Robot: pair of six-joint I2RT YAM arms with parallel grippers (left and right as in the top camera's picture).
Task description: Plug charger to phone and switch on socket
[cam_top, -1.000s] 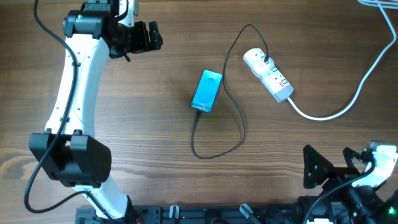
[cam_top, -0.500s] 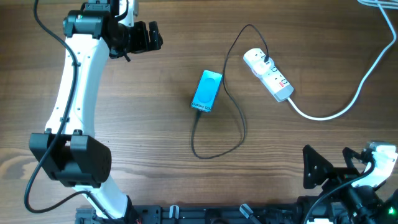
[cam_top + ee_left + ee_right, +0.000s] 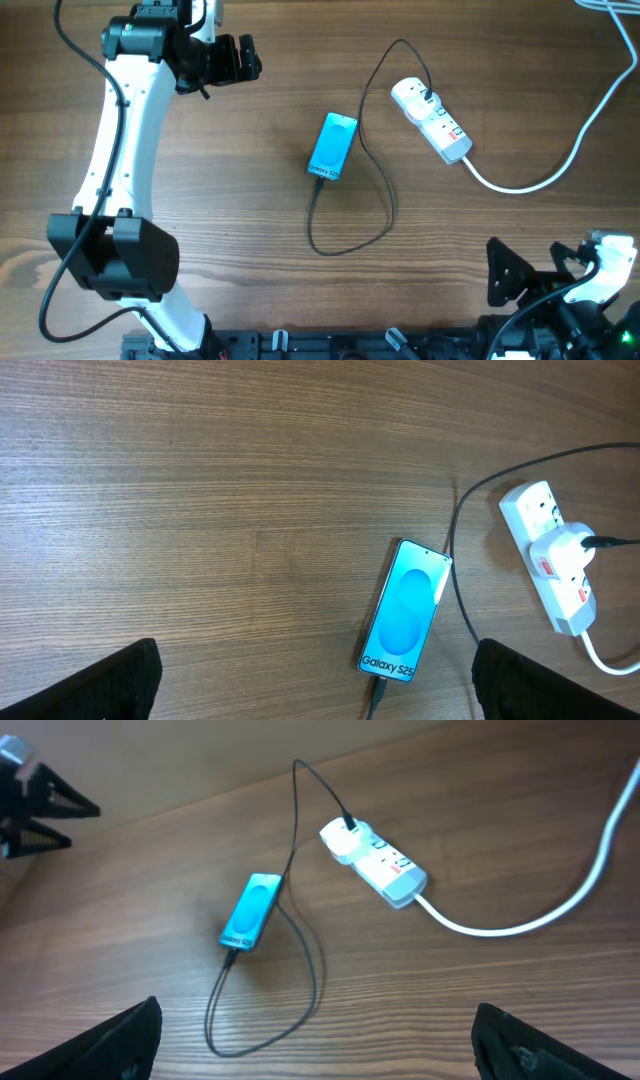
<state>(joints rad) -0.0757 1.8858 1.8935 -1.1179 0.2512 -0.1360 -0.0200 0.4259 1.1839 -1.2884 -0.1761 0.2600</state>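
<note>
Fingers [image 3: 120, 682] spread wide on left gripper [image 3: 243, 58] and right gripper [image 3: 533, 266] — thin black charger cable [image 3: 310, 220] meets the flat cyan-screened phone [image 3: 332, 147] at its end.

There is one Galaxy S25 phone [image 3: 331, 147], one black charger cable [image 3: 391, 205], one white adapter [image 3: 560, 548], one white power strip [image 3: 447, 137], and one thick cord [image 3: 500, 930].

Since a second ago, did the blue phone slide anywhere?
No. The phone lies at the same spot and tilt, just as far left of the socket in the overhead view.
</note>
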